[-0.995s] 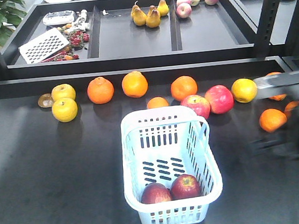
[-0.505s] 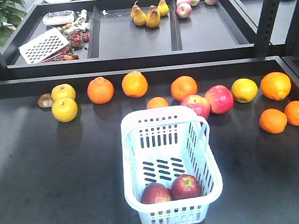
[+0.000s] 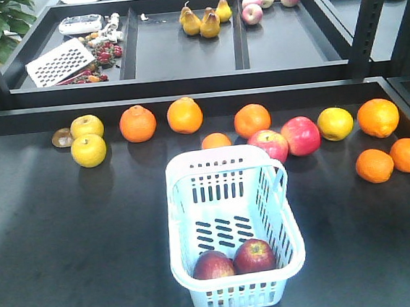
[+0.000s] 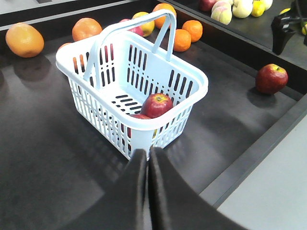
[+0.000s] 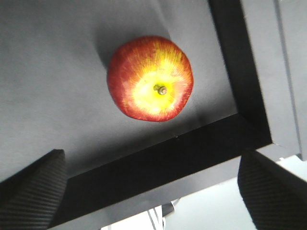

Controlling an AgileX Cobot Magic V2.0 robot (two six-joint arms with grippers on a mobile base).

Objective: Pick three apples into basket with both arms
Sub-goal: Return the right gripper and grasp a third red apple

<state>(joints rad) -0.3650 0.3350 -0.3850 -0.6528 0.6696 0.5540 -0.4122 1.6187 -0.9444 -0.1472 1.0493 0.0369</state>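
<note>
below, a red apple [image 5: 150, 79] with a yellow stem patch sits between the wide-open right hand [image 5: 148, 191].

My basket [image 3: 233, 223] is pale blue-white plastic, with rows of dark slots in its sides and bottom. The two apples [image 3: 234, 259] inside it are dark maroon-red with small yellowish marks. Under my right gripper [image 5: 144, 191] the third apple [image 5: 150, 78] is red with fine streaks, and bright yellow around the brown stem. The pads of this gripper are black with a fine ribbed pattern. My left gripper [image 4: 147, 165] is plain black. The table [image 3: 68, 239] is dark grey with a black rim. Behind the basket lie bright orange oranges [image 3: 185, 115], yellow fruits [image 3: 88, 150] and two pinkish-red apples [image 3: 285, 141]. On the back shelf the pears [image 3: 205, 19] are yellow.
</note>
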